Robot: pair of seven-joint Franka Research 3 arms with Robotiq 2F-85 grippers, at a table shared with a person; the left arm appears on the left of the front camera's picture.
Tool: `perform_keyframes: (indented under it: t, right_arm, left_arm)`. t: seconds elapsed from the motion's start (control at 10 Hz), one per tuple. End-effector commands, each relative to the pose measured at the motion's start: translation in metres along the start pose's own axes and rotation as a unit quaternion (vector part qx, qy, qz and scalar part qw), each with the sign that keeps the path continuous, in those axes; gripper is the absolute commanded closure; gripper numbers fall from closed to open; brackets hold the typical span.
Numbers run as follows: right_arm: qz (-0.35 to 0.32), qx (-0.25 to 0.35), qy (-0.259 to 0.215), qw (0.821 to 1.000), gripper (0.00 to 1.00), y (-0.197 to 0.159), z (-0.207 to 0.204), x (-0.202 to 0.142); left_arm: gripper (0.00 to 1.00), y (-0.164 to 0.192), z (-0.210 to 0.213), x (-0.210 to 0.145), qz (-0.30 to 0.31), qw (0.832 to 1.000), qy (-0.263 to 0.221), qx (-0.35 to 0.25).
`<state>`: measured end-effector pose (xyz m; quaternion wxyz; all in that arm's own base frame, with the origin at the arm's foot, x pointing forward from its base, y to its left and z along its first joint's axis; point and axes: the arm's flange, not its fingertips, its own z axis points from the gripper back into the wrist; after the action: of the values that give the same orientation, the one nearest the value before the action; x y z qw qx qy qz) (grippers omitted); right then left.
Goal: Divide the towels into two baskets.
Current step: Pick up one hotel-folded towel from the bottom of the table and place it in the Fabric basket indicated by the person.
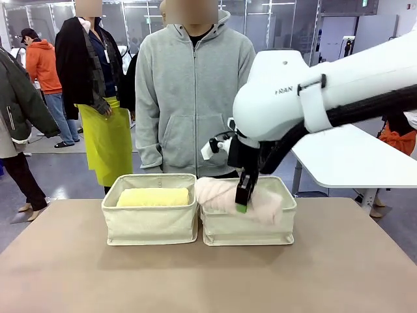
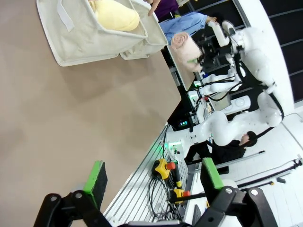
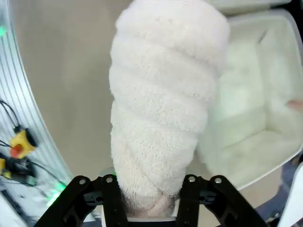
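Right wrist view. The right arm's black two-finger gripper (image 3: 149, 208) rises from the bottom edge, its fingers (image 3: 112, 198) clamped on the near end of a rolled, pale pink terry-cloth towel (image 3: 163, 104). The roll extends away from the camera toward the top of the frame. To its right lies a cream canvas basket with soft fabric sides (image 3: 265, 142), seen from above. A brown tabletop (image 3: 61, 71) lies to the towel's left; at far left, a ribbed metal strip (image 3: 23, 137) and a yellow device with a red button (image 3: 20, 144).

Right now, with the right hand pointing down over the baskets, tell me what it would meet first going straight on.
Probably the right basket, near its left rim: the right hand, shut on the pink towel, hangs above it. Depth is unclear.
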<state>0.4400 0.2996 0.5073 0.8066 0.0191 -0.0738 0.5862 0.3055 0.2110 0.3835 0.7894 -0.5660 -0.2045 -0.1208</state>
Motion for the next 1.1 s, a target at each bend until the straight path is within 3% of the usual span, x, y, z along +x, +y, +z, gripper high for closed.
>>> perform_keyframes:
  t: [0.0, 0.2, 0.3, 0.5, 0.9, 1.0]
  right_arm:
    - [0.097, -0.014, 0.016, 0.995, 0.63, -0.082, -0.003, 0.028]
    - [0.13, -0.006, 0.03, 0.991, 0.63, -0.147, -0.025, 0.036]
    - [0.137, -0.007, 0.038, 0.99, 0.63, -0.159, -0.033, 0.036]
    - [0.169, -0.008, 0.07, 0.983, 0.63, -0.172, -0.057, 0.035]
    - [0.167, -0.023, 0.063, 0.984, 0.63, -0.176, -0.06, 0.038]
    - [0.161, -0.009, 0.065, 0.985, 0.63, -0.178, -0.078, 0.035]
  left_arm:
    - [0.0, -0.004, 0.002, -0.001, 0.003, 1.0, -0.004, -0.005]
    - [0.0, -0.004, 0.002, -0.001, 0.003, 1.0, -0.004, -0.005]
    - [0.0, -0.004, 0.002, -0.001, 0.003, 1.0, -0.004, -0.005]
    - [0.0, -0.004, 0.002, -0.001, 0.003, 1.0, -0.004, -0.005]
    - [0.0, -0.004, 0.002, -0.001, 0.003, 1.0, -0.004, -0.005]
    - [0.0, -0.004, 0.002, -0.001, 0.003, 1.0, -0.004, -0.005]
